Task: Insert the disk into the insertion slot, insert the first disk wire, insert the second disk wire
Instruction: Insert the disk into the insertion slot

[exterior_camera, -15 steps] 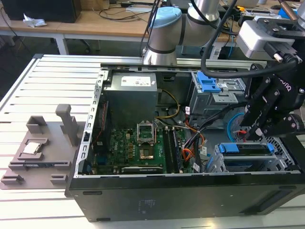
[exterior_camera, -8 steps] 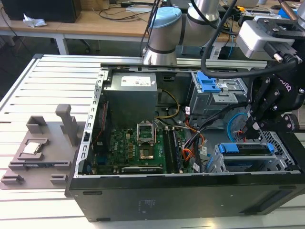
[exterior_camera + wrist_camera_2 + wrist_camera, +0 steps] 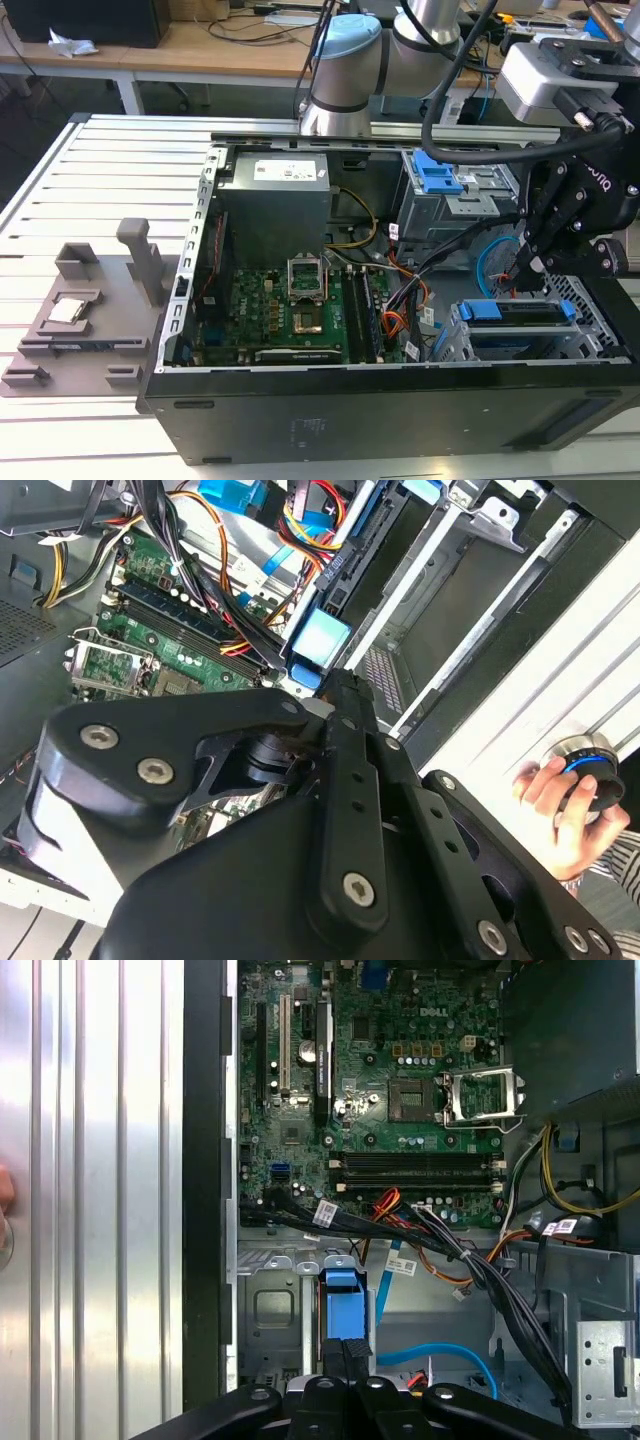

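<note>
The disk [image 3: 520,320] lies in its blue carrier inside the insertion slot [image 3: 592,300], the low perforated silver cage at the exterior view's right end of the open computer case. My gripper [image 3: 527,272] hangs just above the disk's inner end, fingers pointing down and pressed together. In the first wrist view the gripper [image 3: 347,1352] sits right at the carrier's blue end [image 3: 342,1305]. The second disk wire [image 3: 488,262], a light blue loop, curves beside the gripper [image 3: 338,680] and shows as an arc [image 3: 440,1352]. Whether anything sits between the pads is hidden.
A taller grey cage with a blue latch [image 3: 440,182] stands behind the slot. Black and orange cable bundles [image 3: 470,1260] cross between motherboard [image 3: 300,310] and cages. A grey fixture [image 3: 85,320] lies on the slatted table. A person's hand [image 3: 560,815] holds a round knob beside the case.
</note>
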`<state>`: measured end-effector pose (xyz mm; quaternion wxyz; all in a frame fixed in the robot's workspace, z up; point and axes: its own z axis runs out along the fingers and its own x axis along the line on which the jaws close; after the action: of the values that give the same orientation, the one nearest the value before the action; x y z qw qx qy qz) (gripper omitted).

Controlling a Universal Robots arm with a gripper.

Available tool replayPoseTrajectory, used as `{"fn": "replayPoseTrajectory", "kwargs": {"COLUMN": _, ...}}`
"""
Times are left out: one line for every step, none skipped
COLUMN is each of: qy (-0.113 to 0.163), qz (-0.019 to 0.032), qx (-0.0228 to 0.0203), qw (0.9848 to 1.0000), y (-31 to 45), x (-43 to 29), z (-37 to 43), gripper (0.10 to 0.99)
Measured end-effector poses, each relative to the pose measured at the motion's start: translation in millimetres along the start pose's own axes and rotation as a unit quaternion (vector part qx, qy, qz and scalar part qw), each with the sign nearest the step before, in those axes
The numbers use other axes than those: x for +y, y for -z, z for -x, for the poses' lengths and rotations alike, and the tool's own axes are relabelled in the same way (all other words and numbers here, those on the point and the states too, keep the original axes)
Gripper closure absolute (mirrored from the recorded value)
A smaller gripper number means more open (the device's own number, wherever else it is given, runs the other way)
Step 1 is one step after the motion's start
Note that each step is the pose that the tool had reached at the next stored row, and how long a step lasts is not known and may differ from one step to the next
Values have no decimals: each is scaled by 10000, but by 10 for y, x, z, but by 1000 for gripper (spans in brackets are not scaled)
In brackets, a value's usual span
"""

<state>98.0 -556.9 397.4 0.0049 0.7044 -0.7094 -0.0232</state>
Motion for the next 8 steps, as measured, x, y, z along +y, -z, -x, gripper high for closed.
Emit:
{"fn": "replayPoseTrajectory", "kwargs": {"qy": 0, "qz": 0, "qx": 0, "qw": 10000, "y": 0, "x": 0, "z": 0, "gripper": 980}}
{"fn": "replayPoseTrajectory", "kwargs": {"qy": 0, "qz": 0, "qx": 0, "qw": 10000, "y": 0, "x": -2, "z": 0, "gripper": 980}}
{"fn": "replayPoseTrajectory", "kwargs": {"qy": 1, "qz": 0, "qx": 0, "qw": 10000, "y": -1, "x": -9, "z": 1, "gripper": 980}}
{"fn": "replayPoseTrajectory", "kwargs": {"qy": 0, "qz": 0, "qx": -1, "qw": 10000, "y": 0, "x": -31, "z": 5, "gripper": 980}}
{"fn": "replayPoseTrajectory", "kwargs": {"qy": 0, "qz": 0, "qx": -1, "qw": 10000, "y": 0, "x": -47, "z": 8, "gripper": 980}}
{"fn": "replayPoseTrajectory", "kwargs": {"qy": 0, "qz": 0, "qx": -1, "qw": 10000, "y": 1, "x": -65, "z": 12, "gripper": 980}}
{"fn": "replayPoseTrajectory", "kwargs": {"qy": 0, "qz": 0, "qx": 0, "qw": 10000, "y": 3, "x": -89, "z": 18, "gripper": 980}}
{"fn": "replayPoseTrajectory", "kwargs": {"qy": 0, "qz": 0, "qx": 0, "qw": 10000, "y": 4, "x": -117, "z": 25, "gripper": 980}}
